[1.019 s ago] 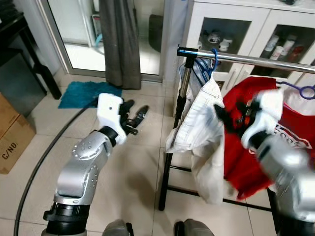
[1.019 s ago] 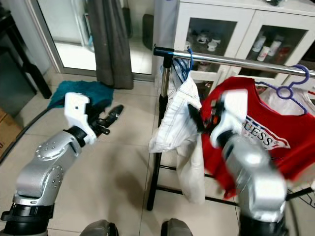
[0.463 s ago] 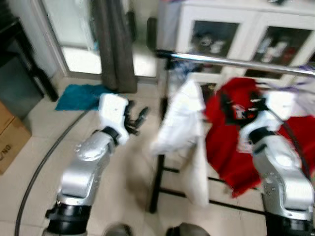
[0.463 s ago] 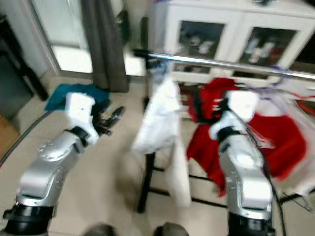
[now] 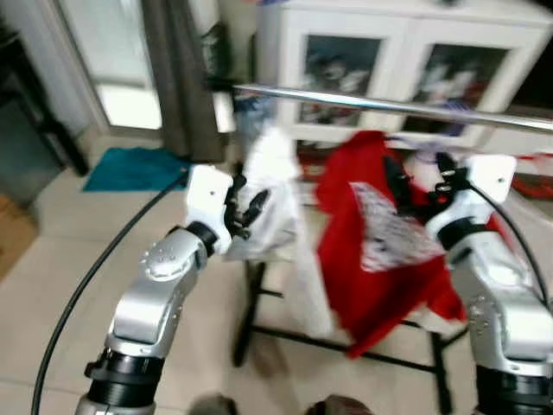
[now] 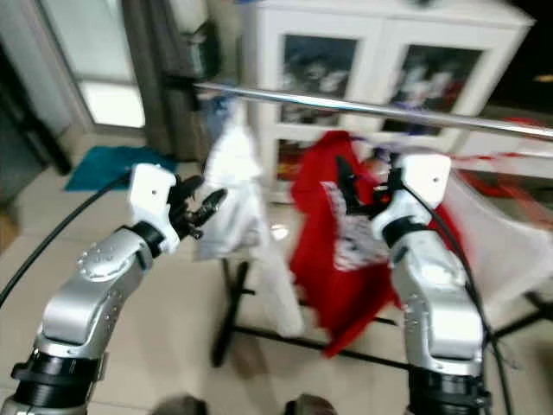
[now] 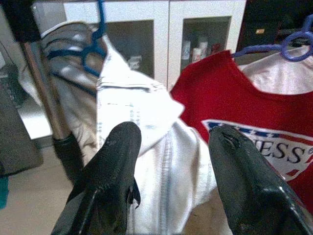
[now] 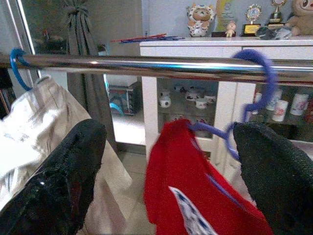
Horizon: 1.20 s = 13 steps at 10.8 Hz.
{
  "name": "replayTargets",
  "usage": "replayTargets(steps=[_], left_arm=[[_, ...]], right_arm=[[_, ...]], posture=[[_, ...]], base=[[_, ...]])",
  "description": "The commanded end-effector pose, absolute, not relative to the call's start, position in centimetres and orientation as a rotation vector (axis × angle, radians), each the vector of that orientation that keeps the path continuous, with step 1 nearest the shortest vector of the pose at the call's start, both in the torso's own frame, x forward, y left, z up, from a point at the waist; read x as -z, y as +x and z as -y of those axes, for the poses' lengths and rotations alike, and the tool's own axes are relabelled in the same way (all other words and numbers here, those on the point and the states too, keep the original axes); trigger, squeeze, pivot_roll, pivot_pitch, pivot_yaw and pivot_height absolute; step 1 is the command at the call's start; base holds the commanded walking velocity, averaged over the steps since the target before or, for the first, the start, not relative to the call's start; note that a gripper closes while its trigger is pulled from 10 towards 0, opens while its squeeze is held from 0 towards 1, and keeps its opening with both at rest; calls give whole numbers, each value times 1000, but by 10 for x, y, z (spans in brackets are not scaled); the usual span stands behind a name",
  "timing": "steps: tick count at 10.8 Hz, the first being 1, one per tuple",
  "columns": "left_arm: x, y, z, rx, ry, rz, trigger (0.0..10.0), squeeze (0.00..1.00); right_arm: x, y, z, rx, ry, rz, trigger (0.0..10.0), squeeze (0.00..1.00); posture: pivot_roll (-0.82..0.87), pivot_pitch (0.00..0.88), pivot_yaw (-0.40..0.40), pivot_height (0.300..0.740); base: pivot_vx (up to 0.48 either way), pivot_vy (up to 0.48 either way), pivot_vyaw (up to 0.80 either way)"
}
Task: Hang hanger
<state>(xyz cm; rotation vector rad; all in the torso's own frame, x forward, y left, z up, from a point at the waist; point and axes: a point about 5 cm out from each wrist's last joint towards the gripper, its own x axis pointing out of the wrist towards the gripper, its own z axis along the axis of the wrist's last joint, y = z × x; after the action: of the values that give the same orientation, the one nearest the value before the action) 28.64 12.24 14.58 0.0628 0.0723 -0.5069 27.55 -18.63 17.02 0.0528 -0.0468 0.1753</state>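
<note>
A chrome rail (image 8: 146, 66) runs across the rack. A purple hanger (image 8: 258, 83) has its hook over the rail and carries a red printed shirt (image 5: 371, 242). Beside it a blue hanger (image 7: 93, 49) holds a white garment (image 5: 268, 186). My right gripper (image 5: 416, 173) is open just below the rail, its fingers (image 8: 63, 181) standing on either side of the purple hanger's neck without touching it. My left gripper (image 5: 249, 197) is open in front of the white garment, with nothing between its fingers (image 7: 107, 181).
A white cabinet (image 5: 406, 43) with glass doors stands close behind the rack. A grey curtain (image 5: 173, 78) and a teal mat (image 5: 130, 169) are at the left. A black cable (image 5: 95, 277) runs from my left gripper back along the arm, above the tiled floor. The rack's black base bars (image 5: 346, 341) lie low in front of me.
The whole picture has shifted, so the camera moved. My right gripper has risen from the red shirt's front to just under the rail. My left gripper has come up against the white garment.
</note>
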Motion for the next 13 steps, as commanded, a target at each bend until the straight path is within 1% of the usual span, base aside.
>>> replayTargets(steps=[1,2,3,5,8,10,11,12,13], left_arm=[[-147,288,-129,491,80,-71,10000,0],[-147,289,-129,501,79,-74,10000,0],[-148,288,-126,554,93,-62,10000,0],[-149,285,-121,638,90,-62,10000,0],[-146,281,-114,773,103,-105,10000,0],[-146,279,-113,850,124,-124,10000,0],[-146,278,-112,874,131,-128,10000,0],[-146,279,-112,885,131,-131,10000,0],[-146,279,-110,908,127,-131,10000,0]], right_arm=[[-169,278,180,-212,46,22,10000,1000],[-168,279,179,-235,30,3,10000,1000],[-167,281,178,-271,17,-26,10000,1000],[-166,290,180,-279,-10,-83,10000,1000],[-172,328,183,-267,-78,-152,10000,1000],[-175,356,190,-246,-135,-194,10000,1000],[-178,368,193,-241,-135,-209,10000,776],[-178,379,191,-268,-132,-232,10000,0],[-177,387,188,-278,-133,-256,10000,0]], posture=[[-91,0,9,740],[-89,0,9,740],[-89,0,10,740],[-92,0,18,740],[-96,0,34,740],[-93,0,33,740],[-89,0,32,740],[-89,0,31,740],[-87,0,28,740]], base=[[0,-412,0],[0,0,0],[0,0,0],[0,0,0],[0,0,0],[0,0,0],[0,0,0],[0,0,0],[0,0,0]])
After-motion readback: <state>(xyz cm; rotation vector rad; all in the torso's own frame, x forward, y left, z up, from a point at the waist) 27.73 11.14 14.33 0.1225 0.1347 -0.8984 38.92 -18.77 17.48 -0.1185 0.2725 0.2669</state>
